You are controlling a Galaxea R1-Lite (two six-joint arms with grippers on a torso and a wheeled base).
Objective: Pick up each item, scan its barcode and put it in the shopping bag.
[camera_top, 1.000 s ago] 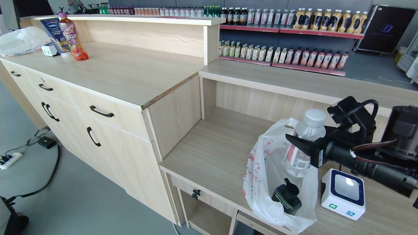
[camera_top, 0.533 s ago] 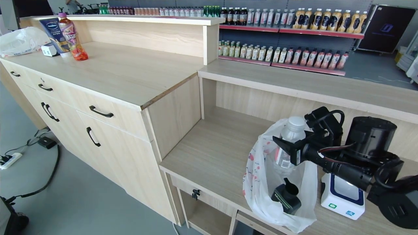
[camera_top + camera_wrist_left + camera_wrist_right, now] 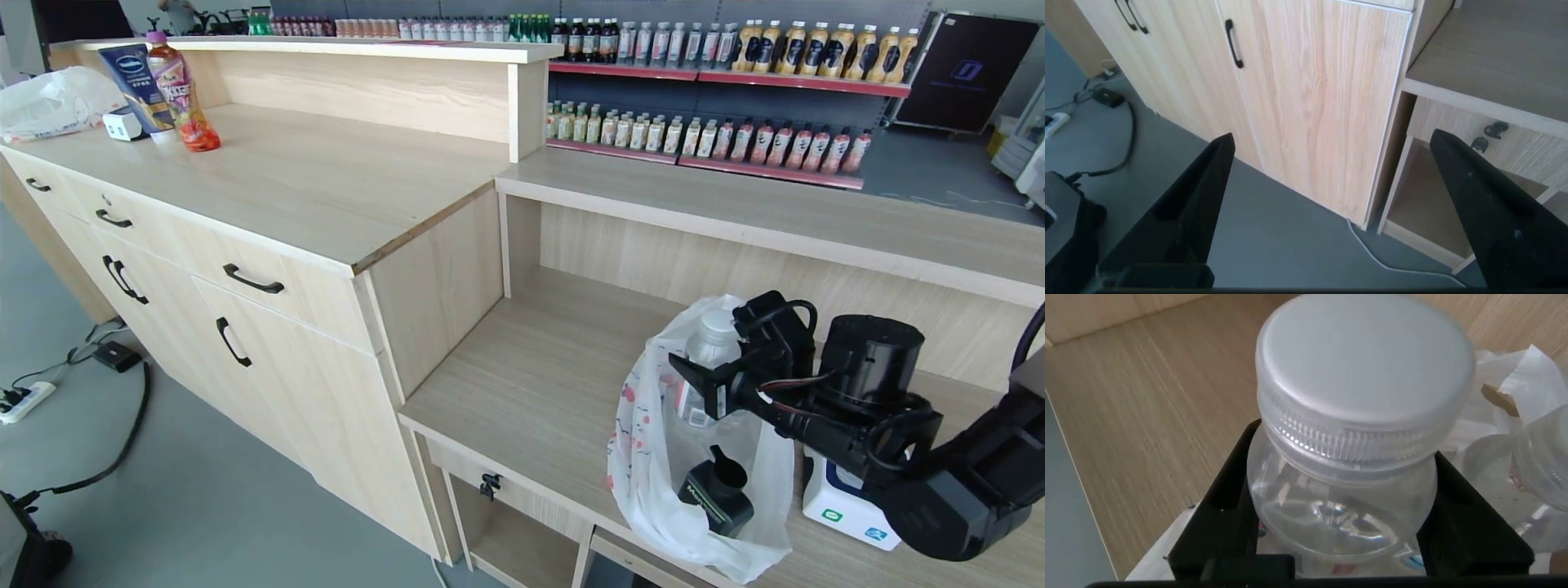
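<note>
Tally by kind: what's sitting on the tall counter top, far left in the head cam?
Blue tube: 1
Orange drink bottle: 1
Small white box: 1
White plastic bag: 1
Total: 4

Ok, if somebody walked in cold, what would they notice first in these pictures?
The right claw gripping a clear bottle with a pale cap, partway down in the mouth of the white bag on the low counter. A black dispenser already lies in that bag, and a white and blue scanner sits just beside it. Behind, long shelves of drinks line the wall.
</note>
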